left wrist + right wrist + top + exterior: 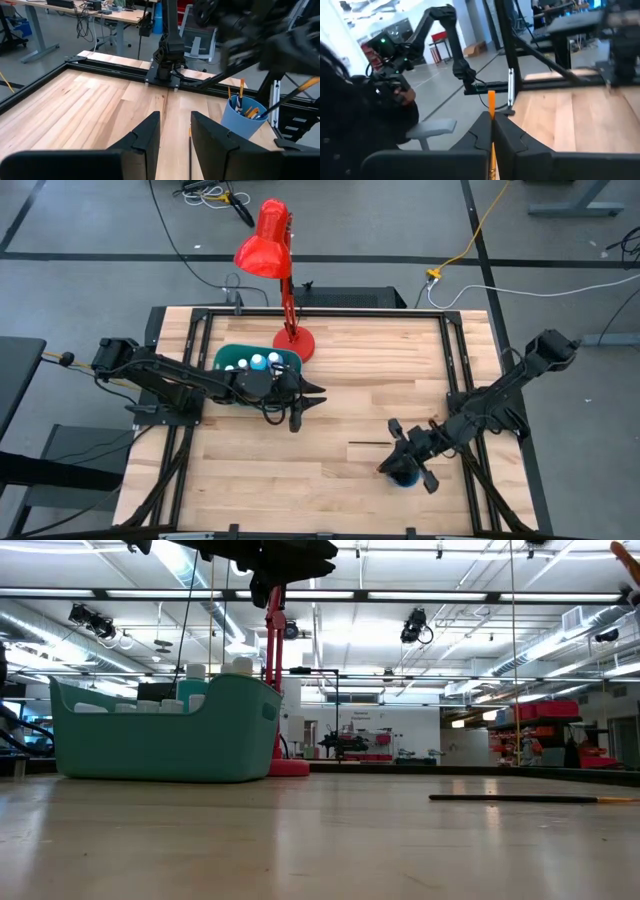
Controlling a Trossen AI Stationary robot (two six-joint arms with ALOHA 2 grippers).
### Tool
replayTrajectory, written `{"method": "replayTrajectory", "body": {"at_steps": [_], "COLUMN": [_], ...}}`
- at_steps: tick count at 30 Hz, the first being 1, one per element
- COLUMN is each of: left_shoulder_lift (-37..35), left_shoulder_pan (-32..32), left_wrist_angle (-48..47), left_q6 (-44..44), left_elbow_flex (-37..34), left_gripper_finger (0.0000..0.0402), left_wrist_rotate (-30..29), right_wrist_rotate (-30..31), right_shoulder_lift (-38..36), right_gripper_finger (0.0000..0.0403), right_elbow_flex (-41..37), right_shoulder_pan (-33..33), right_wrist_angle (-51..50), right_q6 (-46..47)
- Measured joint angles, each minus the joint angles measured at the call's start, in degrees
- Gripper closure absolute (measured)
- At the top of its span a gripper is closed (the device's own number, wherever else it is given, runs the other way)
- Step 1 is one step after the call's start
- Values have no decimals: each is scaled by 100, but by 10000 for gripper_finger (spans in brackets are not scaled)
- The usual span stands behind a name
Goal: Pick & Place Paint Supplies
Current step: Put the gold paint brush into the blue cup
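- Over the small blue cup point(405, 477), near the table's point(330, 490) 5 o'clock corner in the high view, I had the right gripper point(403, 463) hanging. Its fingers were pinched tight on a thin paintbrush point(491, 102) with a dark handle and orange bristles.
- That held brush slanted, with its handle end down toward the cup. I think the cup's mouth sat right below it, so the next move looked like a short drop, then letting go.
- From the left wrist view I saw that the cup point(243, 121) already had a few brushes in it, leaning toward its rim. I thought they could bump the new one on its way in.
- On the bare wood lay one more dark brush point(370, 444), just at 10 o'clock from the right gripper. Its long side ran from 9 o'clock to 3 o'clock. The right arm was much nearer to it than the left.
- The left gripper point(305, 398) hung in the air near the middle of the table, well apart from that brush. Its fingers were spread apart with nothing between them.
- At 9 o'clock from the left gripper sat the teal bin point(228, 358), with white-capped paint bottles point(258, 362) inside.
- Behind the bin, at 12 o'clock, stood a red lamp point(268, 240). It was not in the way of either arm.
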Motion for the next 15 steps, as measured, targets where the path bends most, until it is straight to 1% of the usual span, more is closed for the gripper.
{"method": "replayTrajectory", "body": {"at_steps": [6,9,12,15], "left_shoulder_lift": [0,0,0,0], "left_shoulder_pan": [0,0,0,0], "left_wrist_angle": [1,1,1,3], "left_q6": [-5,-5,-5,-5], "left_elbow_flex": [0,0,0,0], "left_gripper_finger": [287,287,287,287], "left_wrist_rotate": [-4,-33,-44,-46], "right_wrist_rotate": [206,237,166,197], "right_shoulder_lift": [-74,-74,-74,-74], "right_gripper_finger": [394,393,385,366], "right_elbow_flex": [-890,-1215,-1385,-1396], "right_shoulder_pan": [-1,-2,-1,-1], "right_wrist_angle": [912,1195,1325,1319], "right_q6": [64,-2,54,-37]}}
